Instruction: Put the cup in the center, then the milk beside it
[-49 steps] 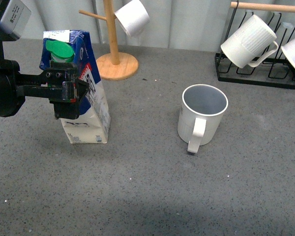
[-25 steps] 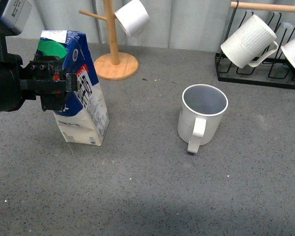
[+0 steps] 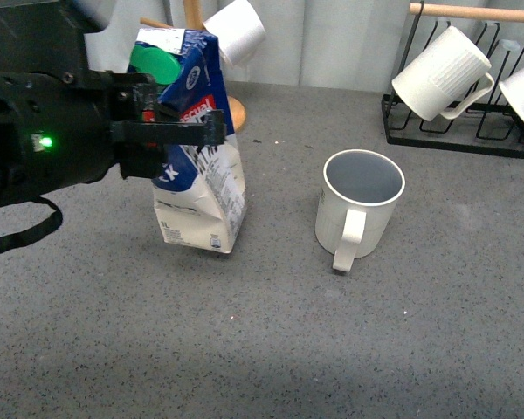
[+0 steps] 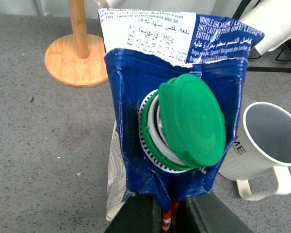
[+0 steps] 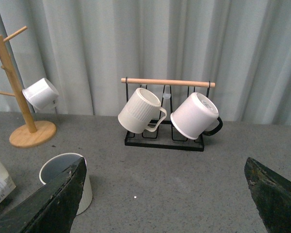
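The cream-white cup (image 3: 360, 202) stands upright near the middle of the grey table, handle toward me; it also shows in the left wrist view (image 4: 266, 145) and the right wrist view (image 5: 63, 172). The blue-and-white milk (image 3: 196, 153) with its green cap (image 4: 191, 121) is tilted, a short way left of the cup. My left gripper (image 3: 170, 131) is shut on the milk's upper part. My right gripper (image 5: 165, 194) is open with nothing between its fingers, out of the front view.
A wooden mug tree (image 3: 201, 87) with a small white cup (image 3: 236, 30) stands behind the milk. At the back right, a black wire rack (image 3: 458, 131) with a wooden bar holds white mugs (image 3: 441, 74). A pale curtain closes the back.
My left gripper has carried the milk to the right, closer to the cup, with the carton still leaning. The cup has not moved.
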{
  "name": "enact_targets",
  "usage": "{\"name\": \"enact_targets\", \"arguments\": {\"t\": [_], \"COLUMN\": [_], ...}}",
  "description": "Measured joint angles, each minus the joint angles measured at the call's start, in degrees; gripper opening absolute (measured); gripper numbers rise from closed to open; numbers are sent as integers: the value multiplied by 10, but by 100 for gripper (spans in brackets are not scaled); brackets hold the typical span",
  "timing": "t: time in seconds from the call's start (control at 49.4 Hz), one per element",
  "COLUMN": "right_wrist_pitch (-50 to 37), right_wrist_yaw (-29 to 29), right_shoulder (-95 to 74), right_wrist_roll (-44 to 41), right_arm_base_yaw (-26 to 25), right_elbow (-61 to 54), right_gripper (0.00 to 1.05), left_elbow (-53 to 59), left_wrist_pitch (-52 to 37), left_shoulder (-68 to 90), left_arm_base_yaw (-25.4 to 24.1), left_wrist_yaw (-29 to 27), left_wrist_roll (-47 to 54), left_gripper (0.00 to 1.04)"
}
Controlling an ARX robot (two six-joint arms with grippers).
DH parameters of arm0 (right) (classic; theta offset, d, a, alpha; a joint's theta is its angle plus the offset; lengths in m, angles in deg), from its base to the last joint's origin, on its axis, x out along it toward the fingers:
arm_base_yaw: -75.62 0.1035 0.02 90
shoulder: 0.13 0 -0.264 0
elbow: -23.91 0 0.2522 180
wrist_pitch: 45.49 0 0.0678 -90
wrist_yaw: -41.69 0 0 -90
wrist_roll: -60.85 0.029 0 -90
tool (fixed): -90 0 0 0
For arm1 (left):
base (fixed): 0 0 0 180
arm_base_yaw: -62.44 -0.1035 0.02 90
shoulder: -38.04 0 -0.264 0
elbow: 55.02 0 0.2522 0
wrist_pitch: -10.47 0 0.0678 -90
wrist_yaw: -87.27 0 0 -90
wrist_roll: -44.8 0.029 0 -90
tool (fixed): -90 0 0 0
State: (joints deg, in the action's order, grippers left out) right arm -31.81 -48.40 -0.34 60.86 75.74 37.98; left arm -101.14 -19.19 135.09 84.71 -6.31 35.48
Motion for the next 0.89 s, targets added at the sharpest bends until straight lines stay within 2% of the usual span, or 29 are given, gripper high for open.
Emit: {"name": "enact_targets", "arguments": {"t": [0.182,0.547,0.891], "right_wrist_pitch": [0,0,0], "right_wrist_yaw": [0,0,0], "right_shoulder": [0,0,0], "right_wrist_roll": [0,0,0], "right_arm_base_yaw": [0,0,0], "right_elbow": [0,0,0], "right_gripper": [95,95,95], "left_elbow": [-14,-45,-66], "left_wrist_pitch": [-23,-36,-35], "left_shoulder": [25,76,97], "left_arm_base_yaw": [42,93,106], "left_wrist_yaw": [-35,-80,-87], "left_wrist_roll": [-7,-17,-23], "left_gripper": [4,4,4]}}
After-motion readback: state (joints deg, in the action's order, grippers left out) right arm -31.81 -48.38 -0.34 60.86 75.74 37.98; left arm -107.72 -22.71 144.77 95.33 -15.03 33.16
